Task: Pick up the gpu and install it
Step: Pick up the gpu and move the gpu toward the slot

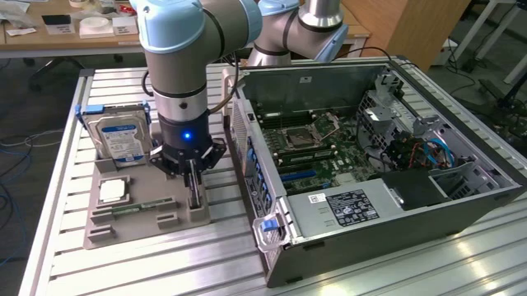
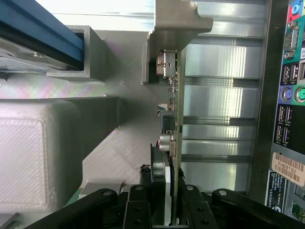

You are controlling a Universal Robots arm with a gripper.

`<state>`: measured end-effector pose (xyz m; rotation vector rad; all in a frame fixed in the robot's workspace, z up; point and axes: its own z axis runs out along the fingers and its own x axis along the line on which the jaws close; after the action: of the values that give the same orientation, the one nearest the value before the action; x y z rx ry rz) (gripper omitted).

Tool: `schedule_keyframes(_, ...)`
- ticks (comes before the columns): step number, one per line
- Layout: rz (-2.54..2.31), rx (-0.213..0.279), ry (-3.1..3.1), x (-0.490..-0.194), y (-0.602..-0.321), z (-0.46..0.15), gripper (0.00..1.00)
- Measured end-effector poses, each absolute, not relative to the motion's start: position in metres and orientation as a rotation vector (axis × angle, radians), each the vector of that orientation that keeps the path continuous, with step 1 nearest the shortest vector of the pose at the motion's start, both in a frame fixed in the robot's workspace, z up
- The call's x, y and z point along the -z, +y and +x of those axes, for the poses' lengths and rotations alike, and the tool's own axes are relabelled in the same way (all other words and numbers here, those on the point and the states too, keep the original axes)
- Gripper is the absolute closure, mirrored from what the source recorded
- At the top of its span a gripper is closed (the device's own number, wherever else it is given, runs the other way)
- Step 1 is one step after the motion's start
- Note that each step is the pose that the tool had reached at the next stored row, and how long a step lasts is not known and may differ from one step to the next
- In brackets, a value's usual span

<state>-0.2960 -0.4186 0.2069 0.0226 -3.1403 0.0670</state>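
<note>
The gripper (image 1: 191,176) straddled the gpu (image 1: 195,198), which stood on edge in the grey holder (image 1: 132,231), at the exterior view's left of the computer case (image 1: 461,203). The upright position presented its top edge for grasping. The gripper was clamped on the gpu.

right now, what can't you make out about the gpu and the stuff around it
gpu, exterior view: the gripper covers its upper part; a dark edge shows.
gpu, wrist view: seen edge-on, so its board faces are hidden.
hard drive, exterior view: base hidden in the grey holder; label print too small to read.
rear ports, wrist view: cut off by the picture's edge.
</note>
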Motion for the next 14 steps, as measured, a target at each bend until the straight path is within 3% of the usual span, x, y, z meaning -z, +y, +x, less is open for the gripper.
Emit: schedule_keyframes(14, 0.023, -0.067, -3.14, -0.2163, -0.4185, -0.296, 0.72)
